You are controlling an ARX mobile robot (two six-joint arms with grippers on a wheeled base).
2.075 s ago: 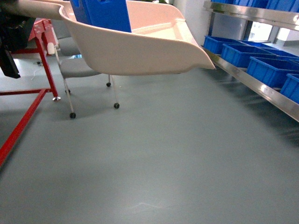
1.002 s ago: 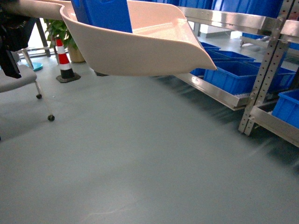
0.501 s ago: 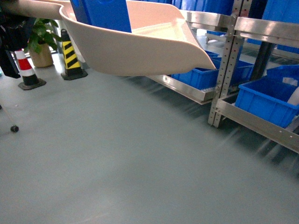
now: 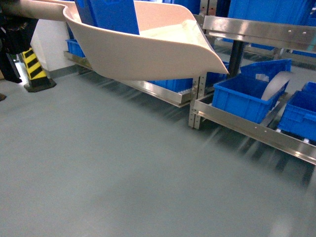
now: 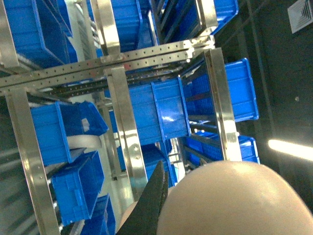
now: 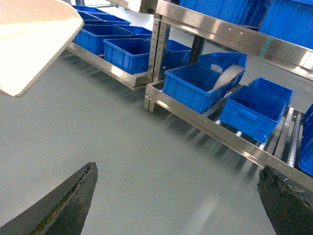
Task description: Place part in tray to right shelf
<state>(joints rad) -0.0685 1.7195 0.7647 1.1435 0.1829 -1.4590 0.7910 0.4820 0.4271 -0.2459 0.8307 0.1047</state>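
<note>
The right gripper (image 6: 178,205) has its dark fingers (image 6: 68,200) spread wide above the grey floor (image 4: 123,173), holding nothing. Of the left gripper only one dark finger (image 5: 155,196) shows against the tray's underside; it is nearly closed. The bright-blue plastic part (image 4: 108,15) stands in the cream plastic tray (image 4: 148,54). The stainless-steel right shelf (image 4: 256,131) carries large blue crates (image 4: 242,98).

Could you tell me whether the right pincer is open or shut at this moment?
Open: in its wrist view the right pincer shows two dark fingertips spread wide apart, with only bare floor between.
</note>
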